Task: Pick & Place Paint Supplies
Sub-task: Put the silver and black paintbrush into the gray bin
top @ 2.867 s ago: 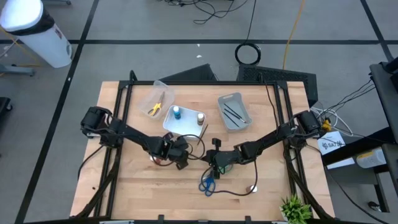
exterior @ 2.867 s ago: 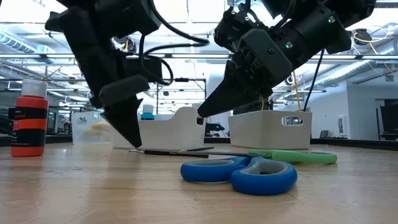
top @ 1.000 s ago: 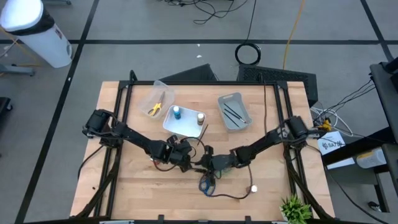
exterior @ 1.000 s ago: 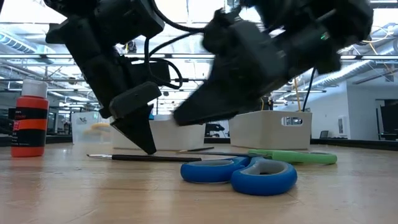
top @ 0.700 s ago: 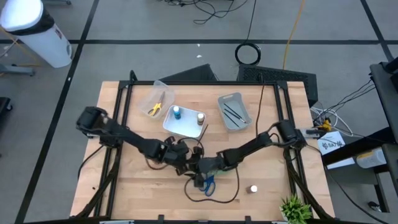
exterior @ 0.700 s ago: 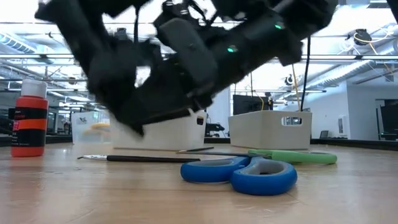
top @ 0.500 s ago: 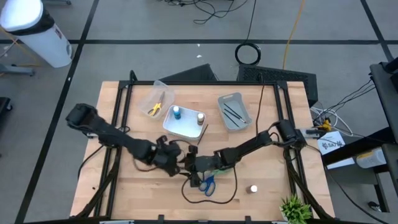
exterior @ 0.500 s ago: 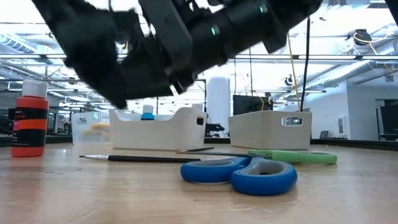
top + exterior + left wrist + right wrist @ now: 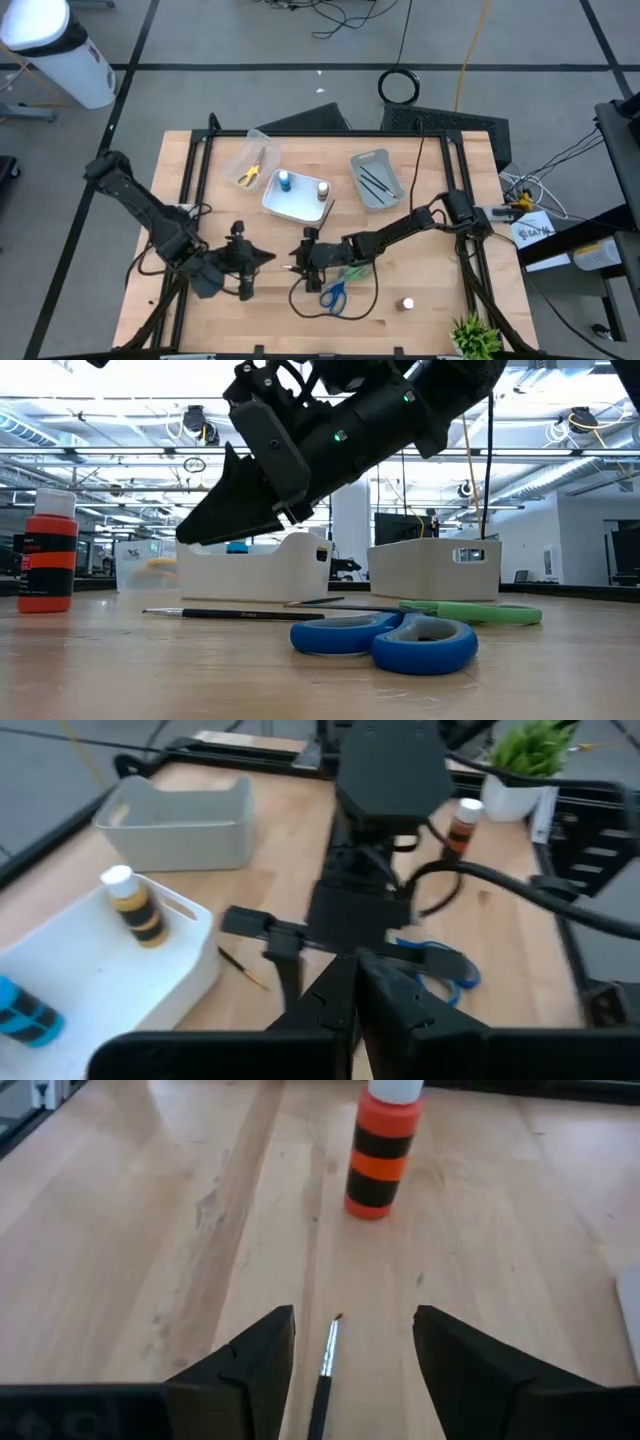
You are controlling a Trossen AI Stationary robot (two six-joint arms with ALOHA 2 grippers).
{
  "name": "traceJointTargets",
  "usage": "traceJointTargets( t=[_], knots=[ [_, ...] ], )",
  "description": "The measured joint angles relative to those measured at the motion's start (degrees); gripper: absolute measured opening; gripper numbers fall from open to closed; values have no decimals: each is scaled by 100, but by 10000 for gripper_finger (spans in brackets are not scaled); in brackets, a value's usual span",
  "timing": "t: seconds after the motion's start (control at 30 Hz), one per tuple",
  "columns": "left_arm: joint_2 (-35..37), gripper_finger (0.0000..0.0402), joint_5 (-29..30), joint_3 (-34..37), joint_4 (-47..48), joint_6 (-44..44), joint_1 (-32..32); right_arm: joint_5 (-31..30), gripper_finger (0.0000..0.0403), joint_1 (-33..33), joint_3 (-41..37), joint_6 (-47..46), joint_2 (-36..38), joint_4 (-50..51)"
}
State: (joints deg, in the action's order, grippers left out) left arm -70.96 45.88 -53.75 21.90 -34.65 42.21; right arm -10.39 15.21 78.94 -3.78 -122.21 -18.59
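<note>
Dark right hand [image 9: 354,1370] hovers, fingers apart, over paintbrush [image 9: 323,1376].

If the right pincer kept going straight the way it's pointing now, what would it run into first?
Most likely the thin paintbrush, lying on the table between the open right pincer fingers. Beyond it stands the orange paint bottle, slightly to one side, though depth is hard to judge.

Robotics lab: open hall, ceiling trusses [image 9: 560,455], taped grey floor [image 9: 250,40], loose cables [image 9: 345,15].
</note>
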Motion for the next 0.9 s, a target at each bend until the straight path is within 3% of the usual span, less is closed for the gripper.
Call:
traceJointTargets(
  t=[0.17,0.3,0.4,0.6,0.9],
  knots=[
    [20,6,66,2,-31,49,55,20,192,-16,0,1,1,4],
    [19,26,72,2,-40,46,-2,60,188,-17,101,11,-186,-25],
    [18,34,64,2,-41,3,-52,424,188,-20,416,44,-569,11],
    [17,36,62,2,-53,-10,-47,139,185,-13,1062,38,-1182,237],
    [15,37,56,2,120,-93,-50,142,131,-123,1221,-335,-1255,1002]
  ],
)
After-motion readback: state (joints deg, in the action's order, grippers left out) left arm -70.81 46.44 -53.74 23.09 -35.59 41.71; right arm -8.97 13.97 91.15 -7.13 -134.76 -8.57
